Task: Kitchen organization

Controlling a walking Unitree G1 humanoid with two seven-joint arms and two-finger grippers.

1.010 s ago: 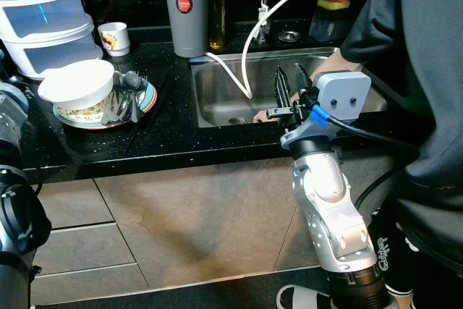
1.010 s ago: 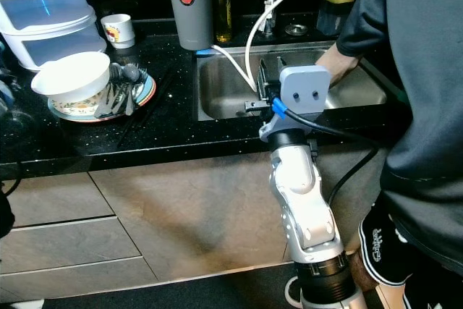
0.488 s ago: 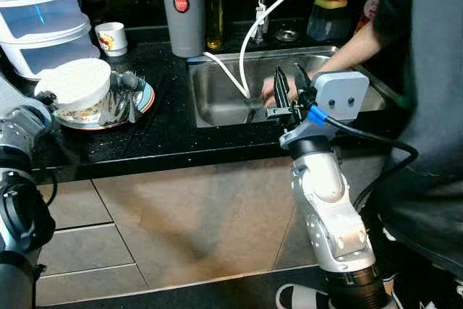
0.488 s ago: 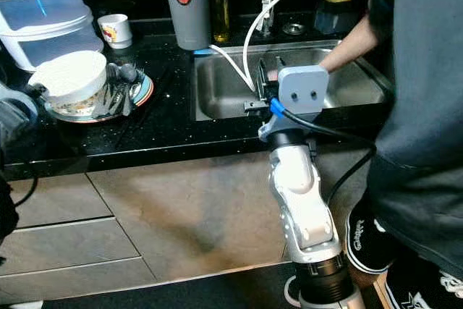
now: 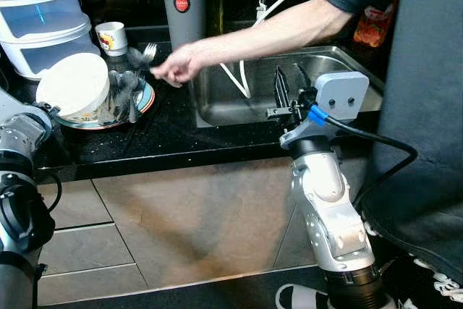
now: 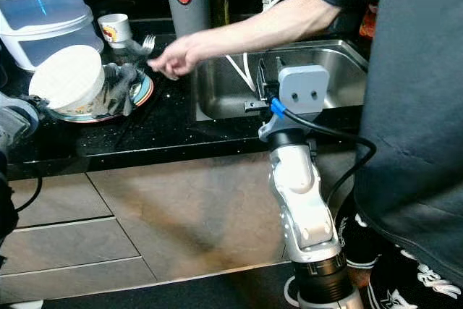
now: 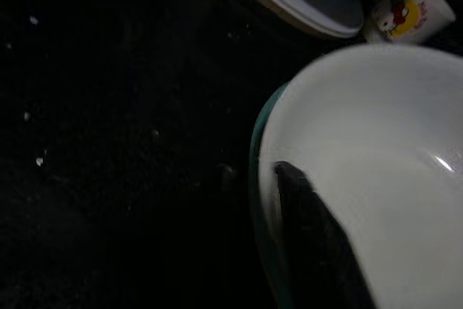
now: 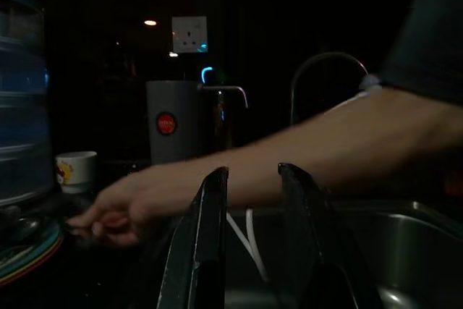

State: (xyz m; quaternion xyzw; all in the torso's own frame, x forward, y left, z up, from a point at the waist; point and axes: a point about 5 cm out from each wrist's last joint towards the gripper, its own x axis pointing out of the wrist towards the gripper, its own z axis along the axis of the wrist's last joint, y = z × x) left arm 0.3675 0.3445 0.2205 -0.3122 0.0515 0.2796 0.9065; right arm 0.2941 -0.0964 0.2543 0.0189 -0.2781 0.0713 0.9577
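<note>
A black speckled countertop is seen with a steel sink set into it, and a person in dark clothing is stood at the right side. The person's hand is stretched across the counter from the sink side, and a fork is held in it just above the right edge of a colourful plate. On that plate a white bowl is tilted on its side, with grey utensils piled against it. The right gripper is raised upright over the front edge of the sink, its two black fingers parted with nothing between them. The left gripper is placed at the near rim of the white bowl, one dark finger being seen lying over the bowl's rim in the left wrist view; whether it is clenched or released cannot be told. Behind the plate a small white cup with a red print is set, beside stacked translucent containers. A grey cylinder with a red badge is stood at the sink's back left corner, and a white hose is looped into the basin.
</note>
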